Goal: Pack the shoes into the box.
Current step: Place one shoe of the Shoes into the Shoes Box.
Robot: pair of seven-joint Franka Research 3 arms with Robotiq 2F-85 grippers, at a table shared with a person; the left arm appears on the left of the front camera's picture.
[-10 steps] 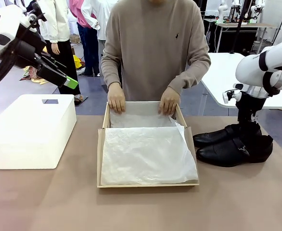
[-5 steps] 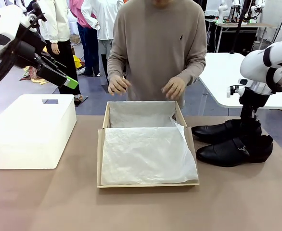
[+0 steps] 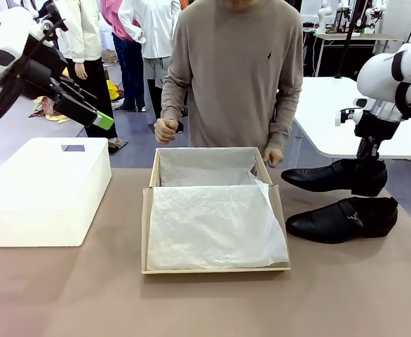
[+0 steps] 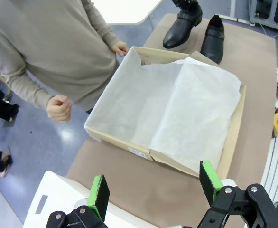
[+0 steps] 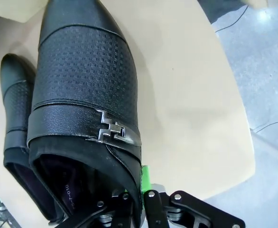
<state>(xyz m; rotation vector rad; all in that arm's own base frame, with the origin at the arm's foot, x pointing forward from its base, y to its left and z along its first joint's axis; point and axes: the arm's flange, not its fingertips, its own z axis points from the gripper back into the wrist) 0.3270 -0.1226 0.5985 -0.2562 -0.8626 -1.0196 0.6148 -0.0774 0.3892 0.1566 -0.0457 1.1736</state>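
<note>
Our right gripper [image 3: 369,168] is clamped on the heel rim of one black shoe [image 3: 322,178], right of the box [image 3: 146,232]. The shoe has a pointed toe, embossed grain and a buckled strap. Its mate [image 3: 340,218] lies on the table [image 3: 65,295] just nearer us. The tan, tissue-lined box stands open mid-table. Our left gripper [image 4: 154,185] hangs with its fingers wide apart.

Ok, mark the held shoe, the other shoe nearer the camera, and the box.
held shoe [image 3: 325,177]: front view, toe half of the upper.
other shoe [image 3: 339,219]: front view, mid upper.
box [image 3: 147,232]: front view, left cardboard edge.
</note>
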